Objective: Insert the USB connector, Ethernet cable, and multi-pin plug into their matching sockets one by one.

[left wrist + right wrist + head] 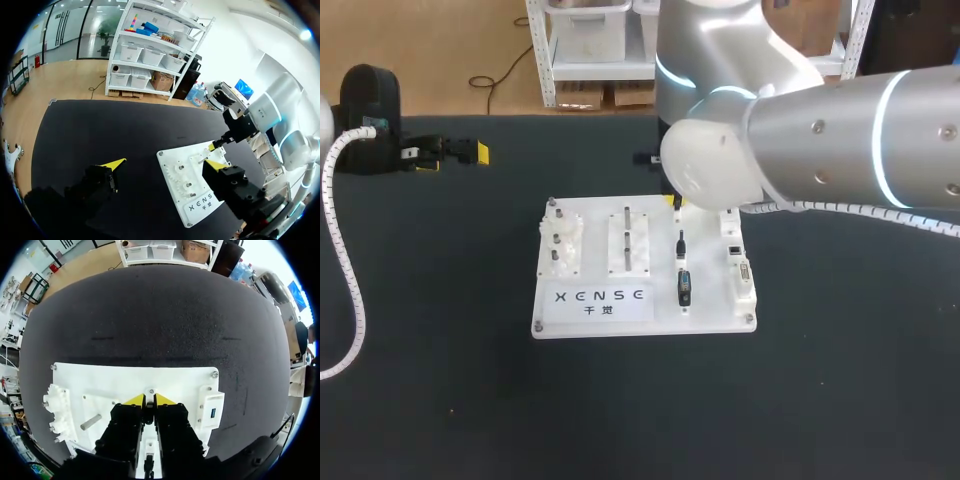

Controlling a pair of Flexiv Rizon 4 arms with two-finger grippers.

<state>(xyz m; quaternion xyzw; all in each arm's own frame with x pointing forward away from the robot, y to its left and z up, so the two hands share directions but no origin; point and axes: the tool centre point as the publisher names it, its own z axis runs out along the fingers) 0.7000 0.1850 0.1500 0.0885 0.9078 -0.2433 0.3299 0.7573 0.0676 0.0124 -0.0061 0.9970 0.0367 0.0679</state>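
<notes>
**Head view: right gripper (149, 400) at glossy white board (706, 262)**

We are pinching its jaws almost together on a thin dark piece (149, 413). Our left gripper (165, 164) is gaping wide over matte cloth (100, 127). The boxy multi-pin plug (684, 286) is lying near frame centre on the board.

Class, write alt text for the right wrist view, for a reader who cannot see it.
The right gripper hangs close over a white board on a black table. A white block with a blue socket stands beside it, a metal peg and white gears on its other side.
</notes>
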